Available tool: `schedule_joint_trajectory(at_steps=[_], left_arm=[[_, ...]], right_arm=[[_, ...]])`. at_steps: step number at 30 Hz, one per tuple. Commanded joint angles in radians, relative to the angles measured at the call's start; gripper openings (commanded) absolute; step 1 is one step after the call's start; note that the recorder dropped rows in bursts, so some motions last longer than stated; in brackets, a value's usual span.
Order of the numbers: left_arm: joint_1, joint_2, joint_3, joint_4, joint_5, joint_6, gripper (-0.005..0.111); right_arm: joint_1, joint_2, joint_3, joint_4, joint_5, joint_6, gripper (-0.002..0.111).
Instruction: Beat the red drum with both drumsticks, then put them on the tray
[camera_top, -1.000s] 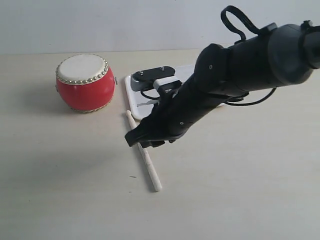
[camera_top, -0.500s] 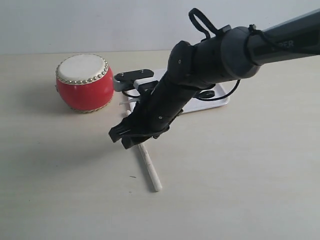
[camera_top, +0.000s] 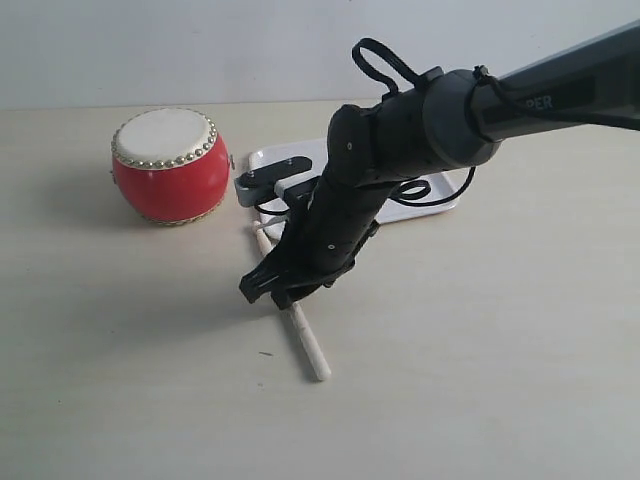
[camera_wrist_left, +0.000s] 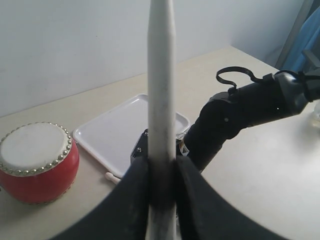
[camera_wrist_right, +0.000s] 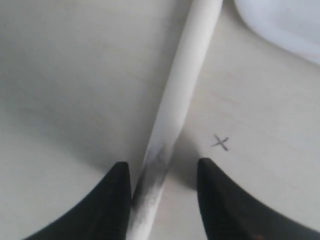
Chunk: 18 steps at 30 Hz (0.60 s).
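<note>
Right arm (camera_top: 440, 110): extended in from the right of the exterior view, bent downward at the wrist.
Right gripper (camera_top: 272, 292): lowered close to the surface (camera_top: 480, 350); jaws parted, set either side of the lying drumstick (camera_wrist_right: 175, 110).
Left gripper (camera_wrist_left: 161, 165): jaws clamped on the second drumstick (camera_wrist_left: 161, 75), which projects straight ahead.

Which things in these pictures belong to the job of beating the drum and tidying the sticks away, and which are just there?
Belong to the job:
red drum
tray
drumstick on the table, lying between the fingers of the open right hand
second drumstick, clamped in the left hand

Just there:
table
small cross mark drawn on it
</note>
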Motion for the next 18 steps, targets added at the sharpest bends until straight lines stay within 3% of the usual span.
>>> schedule_joint_trajectory(at_steps=[1,10,18], left_arm=[[-0.004,-0.004,0.003,0.002,-0.003,0.003,0.0],[-0.004,-0.004,0.005,0.002,0.0,0.003,0.0],[-0.004,-0.004,0.005,0.002,0.0,0.003,0.0]], right_arm=[[0.001,0.043,-0.002,-0.012,0.023,0.006,0.032],[0.001,0.055,-0.002,-0.012,0.031,0.001,0.001],[0.001,0.043,-0.002,-0.01,0.059,-0.001,0.0]])
